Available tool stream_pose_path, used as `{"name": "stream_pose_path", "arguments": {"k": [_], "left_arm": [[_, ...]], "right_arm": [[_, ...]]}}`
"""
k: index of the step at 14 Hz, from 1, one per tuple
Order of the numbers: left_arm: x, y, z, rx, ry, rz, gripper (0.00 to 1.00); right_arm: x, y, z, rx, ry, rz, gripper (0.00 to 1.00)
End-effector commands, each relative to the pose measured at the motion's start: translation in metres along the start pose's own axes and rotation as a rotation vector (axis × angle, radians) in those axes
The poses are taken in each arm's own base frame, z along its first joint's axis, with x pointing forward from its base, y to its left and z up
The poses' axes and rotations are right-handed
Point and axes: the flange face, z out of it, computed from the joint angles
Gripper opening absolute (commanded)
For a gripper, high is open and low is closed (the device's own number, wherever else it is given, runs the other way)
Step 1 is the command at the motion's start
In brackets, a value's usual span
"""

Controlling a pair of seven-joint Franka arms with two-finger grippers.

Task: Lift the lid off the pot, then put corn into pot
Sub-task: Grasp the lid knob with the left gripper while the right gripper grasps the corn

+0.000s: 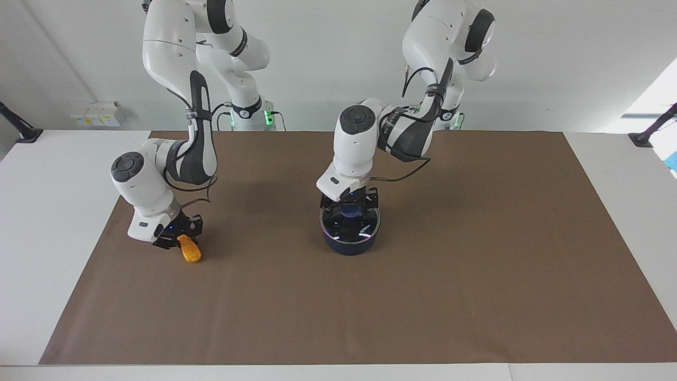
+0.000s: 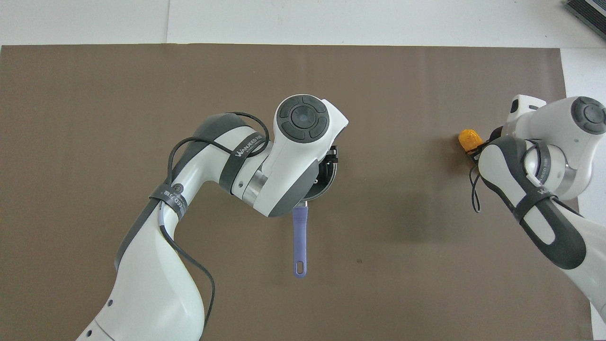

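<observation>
Left jaws at lid [image 1: 351, 220] — right at corn [image 1: 189, 250]

"WANJEED" in white letters, with a few smaller marks after it too tiny to read, on the dark band around the left arm [image 2: 246, 147] in the overhead view. More white writing on a lower dark strap [image 2: 173, 199], too small to read
</observation>
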Motion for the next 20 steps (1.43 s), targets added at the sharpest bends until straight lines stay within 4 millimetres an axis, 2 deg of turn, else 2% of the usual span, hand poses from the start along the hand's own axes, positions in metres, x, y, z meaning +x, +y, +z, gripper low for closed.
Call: {"name": "stream_pose_path", "arguments": {"k": [1,2,4,7,10,12,14,15,16,17,18,20], "left_arm": [[0.002,0.000,-0.009,0.044,0.017,-0.001,1.00],[0.002,-0.002,-0.012,0.043,0.020,-0.002,1.00],[-0.005,-0.005,-0.016,0.049,0.013,0.004,1.00],[-0.008,-0.005,-0.012,0.053,0.008,0.011,1.00],[-0.012,-0.004,-0.013,0.051,0.005,0.013,1.00],[-0.014,-0.002,-0.015,0.047,0.006,0.018,0.83],[-0.016,0.000,-0.013,0.045,-0.002,0.017,0.61],[-0.016,-0.001,-0.013,0.045,-0.003,0.017,0.44],[-0.016,-0.001,-0.013,0.045,-0.003,0.017,0.15],[-0.016,-0.001,-0.013,0.041,-0.002,0.015,0.03],[-0.014,-0.002,-0.016,0.037,0.002,0.014,0.00],[-0.011,-0.007,-0.027,0.028,0.005,0.004,0.00]], "right_arm": [[0.010,0.000,-0.015,-0.009,0.041,0.024,0.00],[0.018,-0.005,-0.025,-0.016,0.056,0.043,0.00],[0.023,-0.005,-0.049,-0.033,0.091,0.081,0.00],[0.022,-0.007,-0.078,-0.032,0.111,0.165,0.00],[0.029,-0.020,-0.083,-0.021,0.105,0.174,0.00],[0.025,-0.021,-0.083,-0.022,0.083,0.155,0.00],[0.020,-0.023,-0.083,-0.005,0.054,0.150,0.00],[0.020,-0.024,-0.083,-0.003,0.051,0.147,0.00],[0.020,-0.024,-0.083,-0.004,0.050,0.146,0.00],[0.020,-0.024,-0.083,-0.004,0.050,0.146,0.00],[0.020,-0.024,-0.083,-0.004,0.050,0.146,0.00],[0.020,-0.024,-0.082,-0.005,0.050,0.145,0.00]]}}
